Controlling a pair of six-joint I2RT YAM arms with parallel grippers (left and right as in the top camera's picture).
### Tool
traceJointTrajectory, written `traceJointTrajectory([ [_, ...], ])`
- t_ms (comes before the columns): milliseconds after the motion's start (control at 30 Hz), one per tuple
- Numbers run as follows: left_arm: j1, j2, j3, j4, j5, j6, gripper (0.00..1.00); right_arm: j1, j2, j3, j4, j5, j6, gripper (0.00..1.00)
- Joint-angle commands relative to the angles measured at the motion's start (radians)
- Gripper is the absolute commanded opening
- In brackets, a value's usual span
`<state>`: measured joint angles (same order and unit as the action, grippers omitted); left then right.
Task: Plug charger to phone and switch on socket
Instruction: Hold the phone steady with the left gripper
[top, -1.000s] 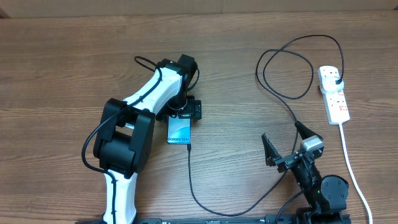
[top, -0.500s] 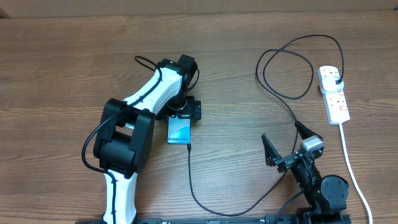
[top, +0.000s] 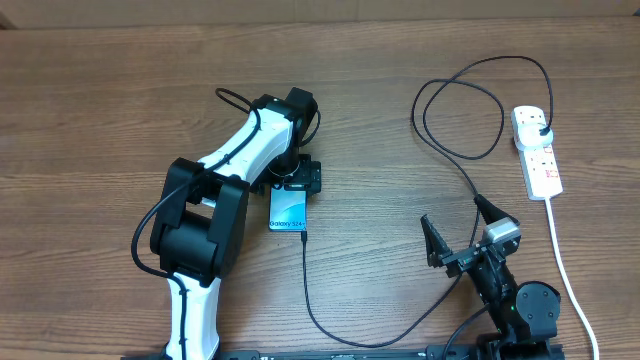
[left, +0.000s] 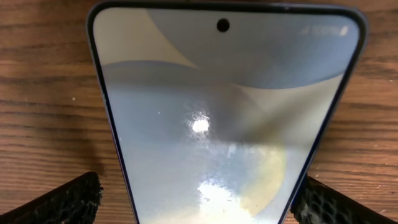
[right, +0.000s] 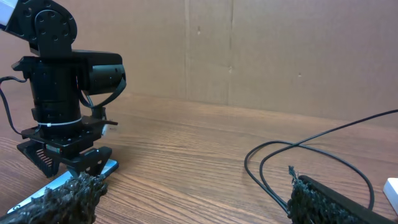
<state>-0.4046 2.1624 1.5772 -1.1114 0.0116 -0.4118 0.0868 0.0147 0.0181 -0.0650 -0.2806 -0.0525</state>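
The phone (top: 288, 211) is lying flat, screen lit, on the tabletop (top: 100, 90), left of centre. Its far end is being straddled by the left tool (top: 300, 182), which is being held wide open. In the left wrist view, a finger (left: 59, 200) is being shown off each long edge, with nothing gripped. The phone's near edge is being met by the thin black tip of the charger (top: 304, 268); whether it is fully seated cannot be told. The cable is being trailed toward the front, then up in loops to its plug head, seated in the socket (top: 537, 155) at the far right. The switches cannot be read. The right tool (top: 450, 209) is being held open and empty at the front right, just beside the cable.
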Motion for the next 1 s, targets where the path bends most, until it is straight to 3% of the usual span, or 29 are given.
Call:
traceJointTrajectory([
  [0, -0.005, 0.018, -0.005, -0.019, -0.014, 0.015, 1.00, 0.002, -0.012, -0.010, 0.005, 0.007, -0.005, 1.00],
  [967, -0.009, 0.018, -0.005, 0.034, -0.012, 0.015, 1.00, 0.002, -0.012, -0.010, 0.005, 0.007, -0.005, 1.00],
])
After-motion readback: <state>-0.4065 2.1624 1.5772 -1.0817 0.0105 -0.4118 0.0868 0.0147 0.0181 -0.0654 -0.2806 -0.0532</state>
